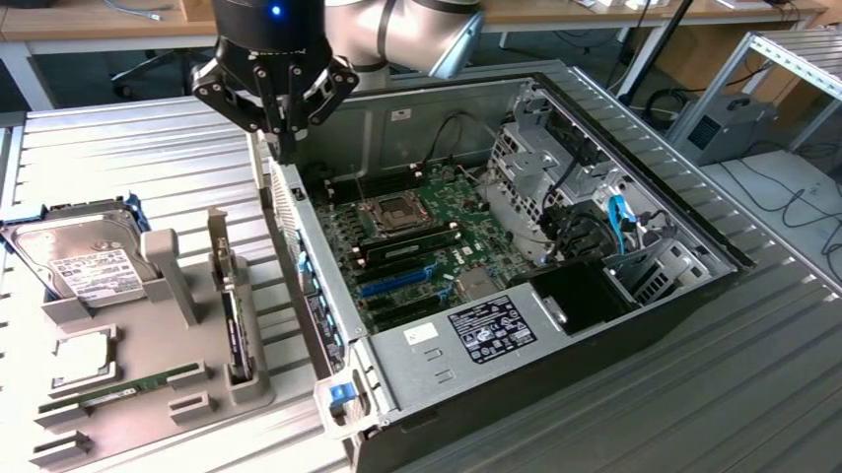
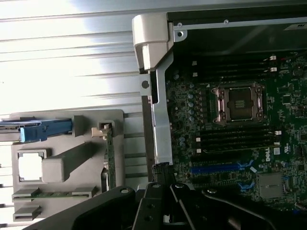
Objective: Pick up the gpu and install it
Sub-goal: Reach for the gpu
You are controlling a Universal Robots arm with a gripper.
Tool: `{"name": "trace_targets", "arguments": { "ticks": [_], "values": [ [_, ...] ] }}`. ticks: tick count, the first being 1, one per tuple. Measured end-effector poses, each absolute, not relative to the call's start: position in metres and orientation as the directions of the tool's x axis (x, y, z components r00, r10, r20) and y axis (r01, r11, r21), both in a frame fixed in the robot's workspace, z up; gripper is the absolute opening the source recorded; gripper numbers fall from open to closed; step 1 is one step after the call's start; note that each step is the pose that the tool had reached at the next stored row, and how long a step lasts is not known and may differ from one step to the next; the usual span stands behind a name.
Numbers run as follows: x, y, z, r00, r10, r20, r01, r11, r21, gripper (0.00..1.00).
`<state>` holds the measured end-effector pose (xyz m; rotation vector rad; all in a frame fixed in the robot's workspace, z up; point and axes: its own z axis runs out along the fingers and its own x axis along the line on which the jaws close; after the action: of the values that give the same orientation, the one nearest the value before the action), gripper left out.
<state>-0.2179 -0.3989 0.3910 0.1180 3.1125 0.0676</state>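
The gpu (image 1: 237, 335) stood on its long edge in a slot of the grey holder (image 1: 165, 296). It sat on the exterior view's left of the open computer case (image 1: 435, 340), just beside the case's left wall. Seen edge-on it was thin and flat. I judged it light and stiff but fragile: a bare board that would not flex, with contacts along the lower edge that should not be touched. The upper edge, pinched across the thin width, looked the safest hold, though a narrow and fairly slick one.

My fingers (image 1: 280, 143) were pressed together and held nothing. They hung over the far end of that left wall, well apart from the card.

Further left in the holder lay a hard drive (image 1: 79, 261), a processor (image 1: 79, 360) and a green memory stick (image 1: 125, 386). Everything rested on a ribbed metal surface (image 1: 736, 394).
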Motion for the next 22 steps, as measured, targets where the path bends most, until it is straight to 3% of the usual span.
{"name": "trace_targets", "arguments": {
  "ticks": [22],
  "values": [
    [-0.2272,-0.3989,0.3905,-0.997,0.076,-0.024,0.075,0.996,0.044,0.11]
  ]
}}
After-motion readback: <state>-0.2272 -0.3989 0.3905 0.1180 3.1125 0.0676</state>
